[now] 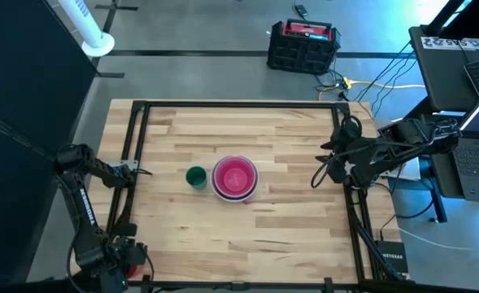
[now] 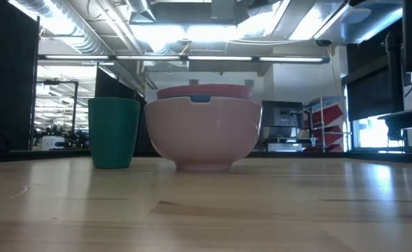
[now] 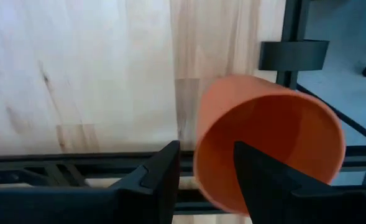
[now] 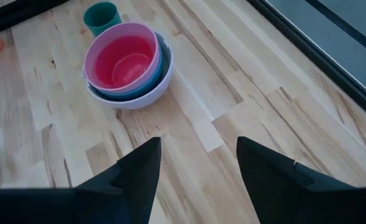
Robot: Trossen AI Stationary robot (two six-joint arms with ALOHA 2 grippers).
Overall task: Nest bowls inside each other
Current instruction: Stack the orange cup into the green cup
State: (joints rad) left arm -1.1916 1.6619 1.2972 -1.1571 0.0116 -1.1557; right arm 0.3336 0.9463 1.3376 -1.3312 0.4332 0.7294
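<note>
Bowls (image 1: 235, 179): nested in one stack at the centre of the worktop (image 1: 288, 236), sitting upright.
Stack order: the right wrist view shows a magenta bowl (image 4: 125, 62) innermost, a pale pink rim around it, a blue rim next, and a pale outer bowl at the bottom; I cannot tell the exact count of layers.
Low view: the outermost bowl (image 2: 202, 133) reads pinkish with a small foot, and a sliver of blue and a magenta rim peek above its lip.
Green cup (image 1: 196, 177): standing upright just beside the stack, at its 9 o'clock in the high view, close but apart from it.
Left claw (image 3: 204, 168): moving over the worktop's near-left corner by the black frame rail, fingers (image 3: 161, 177) spread apart, one finger inside an orange cup (image 3: 269, 143) and the other outside it; whether they press its wall I cannot tell.
Orange cup position: tilted, its mouth toward the wrist camera, over the frame rail at the worktop's edge.
Right claw (image 4: 198, 168): out at 3 o'clock near the worktop's edge, well apart from the stack, fingers wide and holding nothing.
Right arm (image 1: 377, 155): folded over the 3 o'clock side of the frame.
</note>
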